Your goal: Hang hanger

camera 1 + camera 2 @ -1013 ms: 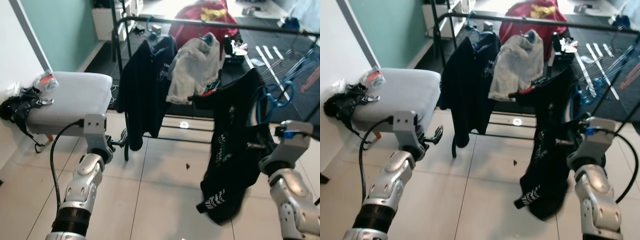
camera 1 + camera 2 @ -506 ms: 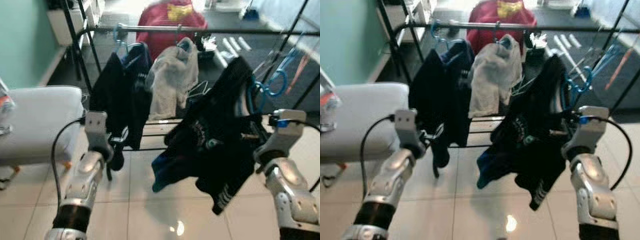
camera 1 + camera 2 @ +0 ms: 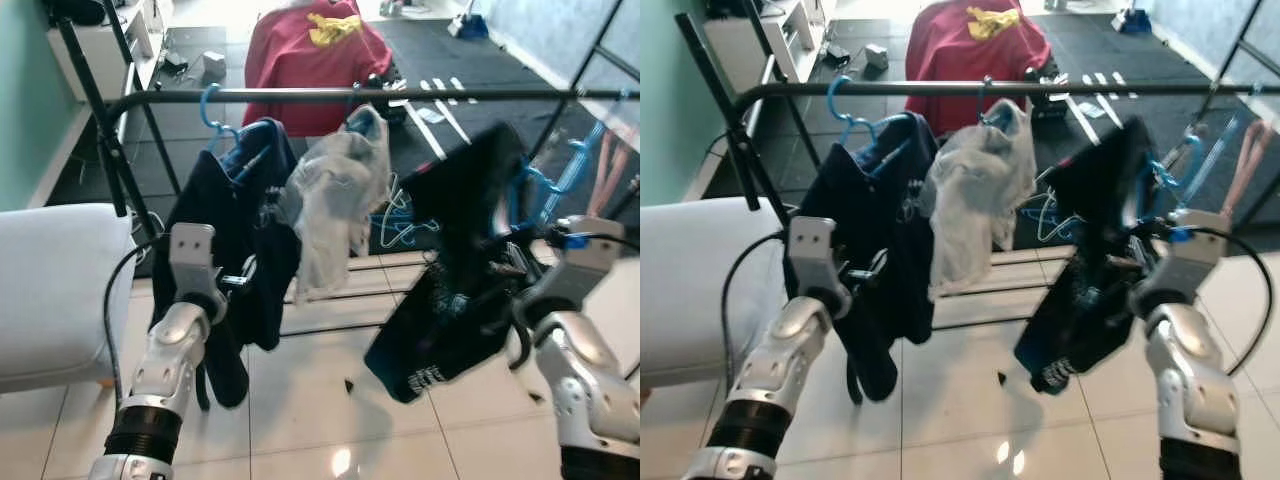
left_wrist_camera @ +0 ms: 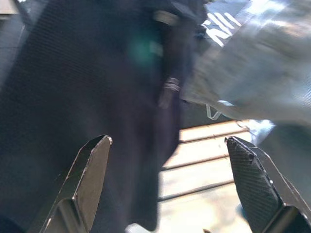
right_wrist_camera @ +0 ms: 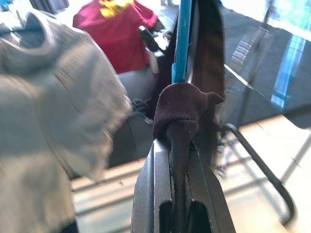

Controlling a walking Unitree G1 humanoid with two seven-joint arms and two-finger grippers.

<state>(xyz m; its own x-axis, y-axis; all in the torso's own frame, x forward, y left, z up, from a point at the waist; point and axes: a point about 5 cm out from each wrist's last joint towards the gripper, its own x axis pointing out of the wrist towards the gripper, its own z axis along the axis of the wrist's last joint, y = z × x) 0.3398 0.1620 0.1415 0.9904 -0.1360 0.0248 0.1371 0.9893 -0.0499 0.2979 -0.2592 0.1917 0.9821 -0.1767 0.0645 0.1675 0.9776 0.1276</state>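
Below the black rail, to the right of a dark jacket and a pale grey top, the right gripper pinches a black shirt on its blue hanger, fingers pressed tight on the fabric. The left gripper hovers spread wide at the jacket.
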